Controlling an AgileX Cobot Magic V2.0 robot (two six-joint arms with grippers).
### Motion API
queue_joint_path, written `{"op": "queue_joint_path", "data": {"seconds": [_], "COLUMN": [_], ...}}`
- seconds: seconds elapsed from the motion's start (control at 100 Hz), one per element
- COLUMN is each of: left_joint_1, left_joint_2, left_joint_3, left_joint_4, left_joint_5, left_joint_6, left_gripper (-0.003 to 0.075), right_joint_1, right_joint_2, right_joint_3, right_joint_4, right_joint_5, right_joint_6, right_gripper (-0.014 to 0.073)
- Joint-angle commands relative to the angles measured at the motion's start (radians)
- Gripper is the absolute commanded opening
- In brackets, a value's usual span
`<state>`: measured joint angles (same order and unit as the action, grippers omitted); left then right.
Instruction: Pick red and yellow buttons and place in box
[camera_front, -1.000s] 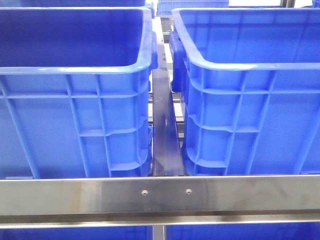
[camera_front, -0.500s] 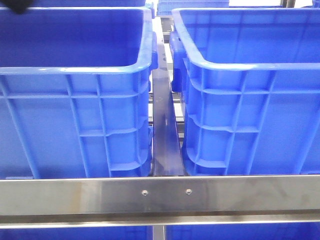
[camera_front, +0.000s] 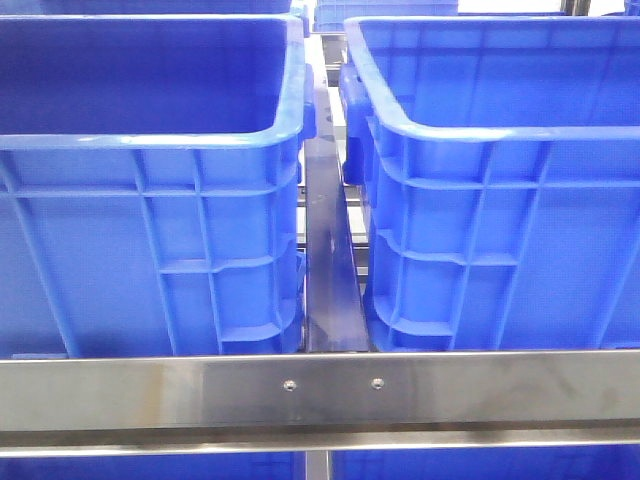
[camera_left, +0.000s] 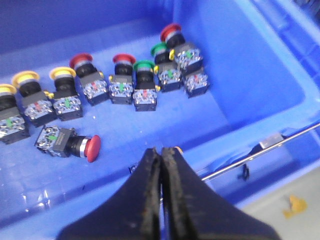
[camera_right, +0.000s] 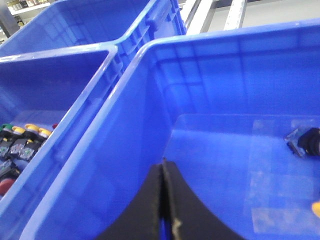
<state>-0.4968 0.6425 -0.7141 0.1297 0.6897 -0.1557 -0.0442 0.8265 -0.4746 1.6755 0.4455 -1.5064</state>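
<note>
In the left wrist view several push buttons stand in a row on the floor of the left blue bin (camera_left: 260, 75). Three have yellow caps (camera_left: 62, 73), three have red caps (camera_left: 80, 60) and two have green caps (camera_left: 143, 65). One red button (camera_left: 92, 148) lies on its side. My left gripper (camera_left: 162, 150) hangs shut above the bin floor with nothing held. My right gripper (camera_right: 163, 162) is shut and empty over the right blue box (camera_right: 210, 45). A dark button body (camera_right: 305, 140) and a yellow bit (camera_right: 316, 207) lie on that box's floor. Neither gripper shows in the front view.
The two blue bins (camera_front: 150, 140) (camera_front: 480, 130) stand side by side with a steel bar between them. A steel rail (camera_front: 320, 390) runs across in front. More blue bins stand behind.
A dark shape that showed at the front view's top left corner half a second ago is gone. The bins have not moved.
</note>
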Motion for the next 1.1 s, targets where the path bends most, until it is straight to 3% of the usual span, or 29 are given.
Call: {"op": "queue_joint_path", "data": {"seconds": [0.0, 0.31, 1.09], "left_joint_1": [-0.009, -0.009, -0.009], "left_joint_2": [-0.076, -0.271, -0.282], "left_joint_3": [0.026, 0.146, 0.146], "left_joint_4": [0.005, 0.005, 0.005], "left_joint_5": [-0.089, -0.065, -0.062], "left_joint_6": [-0.013, -0.013, -0.013], "left_gripper": [-0.0020, -0.0020, -0.0020], "right_joint_1": [-0.003, -0.003, -0.003], "right_joint_2": [-0.067, -0.239, -0.245], "right_joint_3": [0.012, 0.095, 0.095], "right_joint_4": [0.027, 0.027, 0.027], "right_joint_5": [0.034, 0.034, 0.040], "right_joint_6": [-0.015, -0.015, -0.015], "right_gripper": [-0.0069, -0.0069, -0.0069]}}
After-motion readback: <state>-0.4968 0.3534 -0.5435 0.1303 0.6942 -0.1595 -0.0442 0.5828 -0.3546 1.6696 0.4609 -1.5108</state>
